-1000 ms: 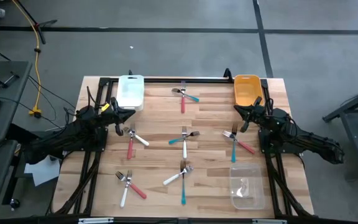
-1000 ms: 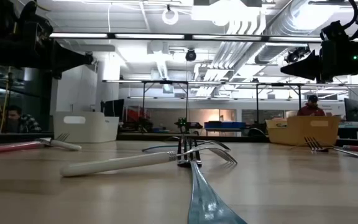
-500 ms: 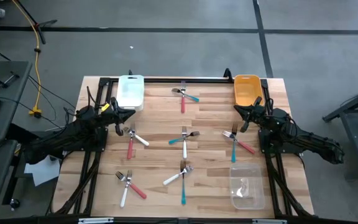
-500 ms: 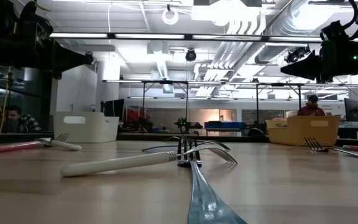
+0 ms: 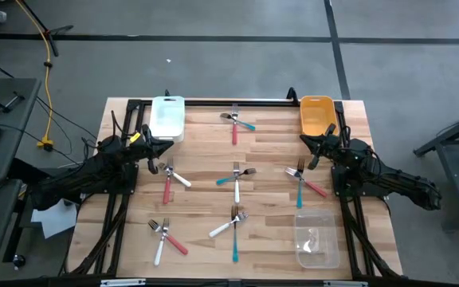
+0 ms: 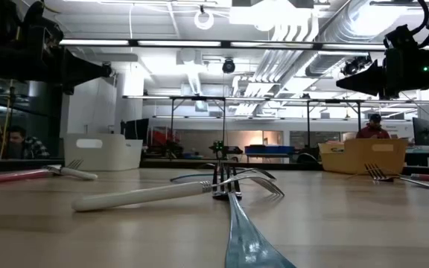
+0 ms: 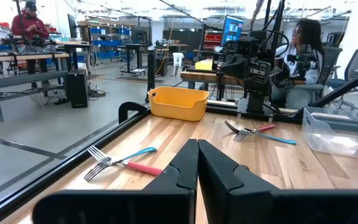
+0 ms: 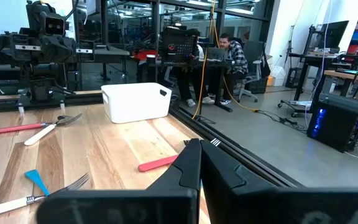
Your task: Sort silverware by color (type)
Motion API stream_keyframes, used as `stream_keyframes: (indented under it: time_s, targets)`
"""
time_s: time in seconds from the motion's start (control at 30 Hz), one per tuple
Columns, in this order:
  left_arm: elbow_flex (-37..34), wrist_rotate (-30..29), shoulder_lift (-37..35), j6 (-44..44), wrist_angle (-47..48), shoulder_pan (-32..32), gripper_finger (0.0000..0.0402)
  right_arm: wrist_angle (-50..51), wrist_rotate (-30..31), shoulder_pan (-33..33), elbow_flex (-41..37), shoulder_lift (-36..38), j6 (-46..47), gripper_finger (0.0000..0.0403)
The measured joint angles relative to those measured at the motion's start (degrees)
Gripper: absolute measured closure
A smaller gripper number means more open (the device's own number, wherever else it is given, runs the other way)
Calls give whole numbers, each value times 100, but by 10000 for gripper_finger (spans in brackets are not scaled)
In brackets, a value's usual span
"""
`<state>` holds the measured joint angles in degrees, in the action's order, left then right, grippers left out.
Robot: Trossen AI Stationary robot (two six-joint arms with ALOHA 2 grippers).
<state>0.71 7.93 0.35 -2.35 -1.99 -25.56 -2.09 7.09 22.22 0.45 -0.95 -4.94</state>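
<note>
Silverware (image 5: 237,177): high view, forks lie in crossed pairs across the wooden table (image 5: 205,155), none in the white bin (image 5: 167,117), orange bin (image 5: 316,114) or clear bin (image 5: 316,237). Left gripper (image 5: 151,154) near white bin, right gripper (image 5: 317,150) near orange bin, both above the table.

Low view: white-handled fork (image 6: 136,196) crosses a teal one nearest the camera.

Left wrist view: left gripper (image 7: 197,163) fingers pressed together, empty.

Right wrist view: right gripper (image 8: 199,163) likewise closed, holding nothing.
</note>
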Motion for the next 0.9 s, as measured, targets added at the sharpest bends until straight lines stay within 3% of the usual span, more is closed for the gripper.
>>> stream_keyframes:
  time_s: [0.67,0.9]
  targets:
    - [0,1,0,0,0,0,401,0,1,0,2,2,-4,402]
    - [0,0,-1,0,-1,-2,401,-64,173,25,2,1,-1494,402]
